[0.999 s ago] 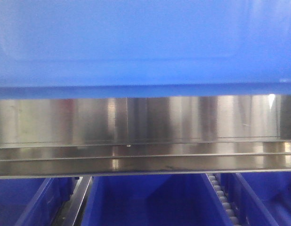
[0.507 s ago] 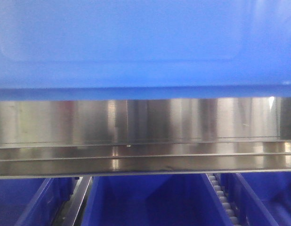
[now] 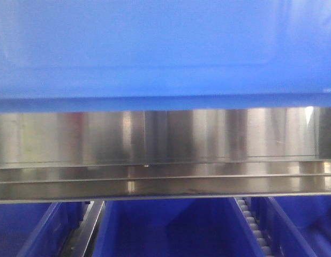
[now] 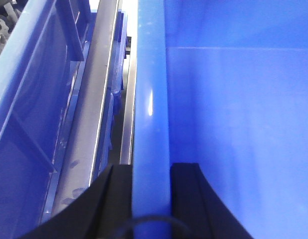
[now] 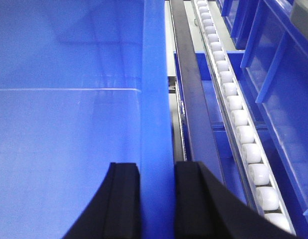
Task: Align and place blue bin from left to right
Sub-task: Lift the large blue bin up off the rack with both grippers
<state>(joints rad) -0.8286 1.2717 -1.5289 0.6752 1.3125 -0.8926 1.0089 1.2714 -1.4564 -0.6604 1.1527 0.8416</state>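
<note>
Left pincer (image 4: 151,199) clamps blue bin (image 3: 165,48) by left rim; right pincer (image 5: 156,199) clamps right rim. Bin lies between both, rims running straight ahead. Roller track (image 5: 243,134) just right of right pincer. Both arms equally near.

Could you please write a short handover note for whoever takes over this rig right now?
The left gripper is shut on one side wall of the blue bin; the right gripper is shut on the opposite wall.
In the front view the bin shows just above the steel shelf beam; whether it rests on anything is unclear.
Another bin lies past the rail, a third bin past the roller track.
Done: gripped on both sides. Left: set it in line with its neighbours, release.
</note>
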